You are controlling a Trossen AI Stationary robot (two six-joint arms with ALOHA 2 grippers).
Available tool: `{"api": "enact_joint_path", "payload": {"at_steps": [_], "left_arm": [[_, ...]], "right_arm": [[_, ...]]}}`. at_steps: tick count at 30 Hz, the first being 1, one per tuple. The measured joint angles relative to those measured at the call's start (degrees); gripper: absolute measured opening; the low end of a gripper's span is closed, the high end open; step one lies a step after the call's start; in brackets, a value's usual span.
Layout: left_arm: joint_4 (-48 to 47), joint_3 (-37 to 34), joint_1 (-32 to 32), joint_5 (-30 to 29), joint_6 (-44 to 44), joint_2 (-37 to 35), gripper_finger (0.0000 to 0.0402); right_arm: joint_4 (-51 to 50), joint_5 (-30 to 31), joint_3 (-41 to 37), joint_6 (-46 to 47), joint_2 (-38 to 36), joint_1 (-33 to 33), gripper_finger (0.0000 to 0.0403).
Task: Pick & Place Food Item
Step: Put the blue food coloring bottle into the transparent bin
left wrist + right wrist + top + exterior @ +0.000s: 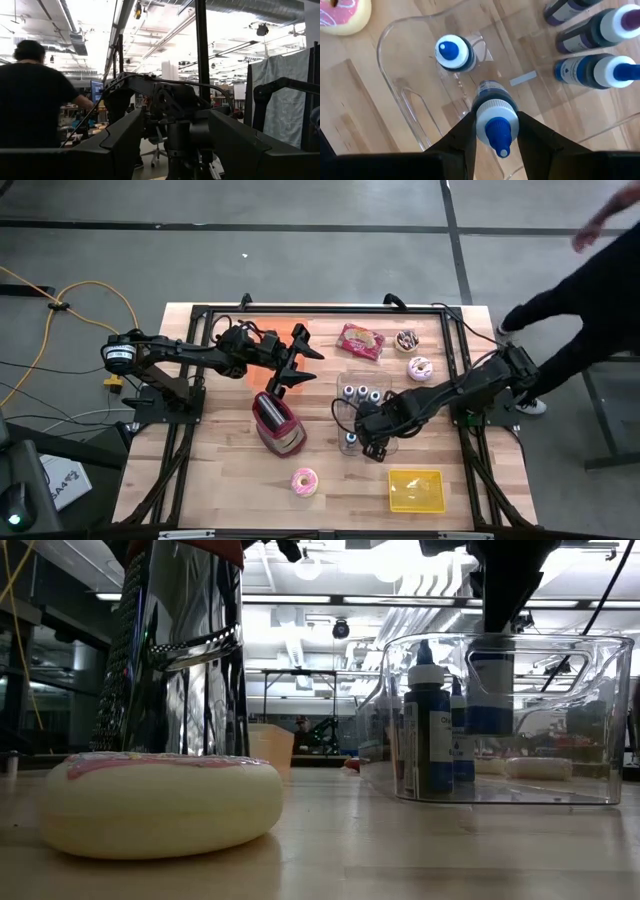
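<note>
My right gripper [372,440] reaches down into a clear plastic bin [352,408] and is shut on a dark blue squeeze bottle [492,97] with a white cap. A second bottle [452,51] stands upright in the bin, and several more [592,70] stand beside it. My left gripper [296,360] hovers open above a red and silver toaster [278,423], touching nothing. A pink frosted donut [304,481] lies flat on the table near the front edge. Two more donuts [420,367] and a wrapped pastry [360,340] lie near the far edge. My right gripper pinches the blue bottle at its white cap [494,116] between the two fingers [465,132], coming from above and pointing down. The bottle stays upright below the fingers. In the low view its base [490,730] hangs above the bin floor, still inside the walls.
A yellow tray [416,490] sits near the front right. An orange bin [288,332] stands near the far edge, by my left arm. A person [590,290] moves past the table's right side. Bare wood lies at the front left [210,480].
</note>
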Motion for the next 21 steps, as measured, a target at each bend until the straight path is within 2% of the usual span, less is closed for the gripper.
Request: {"api": "enact_joint_path", "payload": {"at_steps": [10, 16, 21], "left_arm": [[0.03, 0.0, 0.0, 1.3, -1.3, 0.0, 0.0223], [0.02, 0.0, 0.0, 1.38, -1.44, 0.0, 0.0223], [0.03, 0.0, 0.0, 1.38, -1.44, 0.0, 0.0223]], "right_arm": [[5.56, -1.8, -7.35, 1.51, 0.09, 0.06, 0.0107], [6.66, -1.53, -7.61, 1.51, 0.09, 0.06, 0.011], [6.91, -1.51, -7.61, 1.51, 0.09, 0.06, 0.0132]]}}
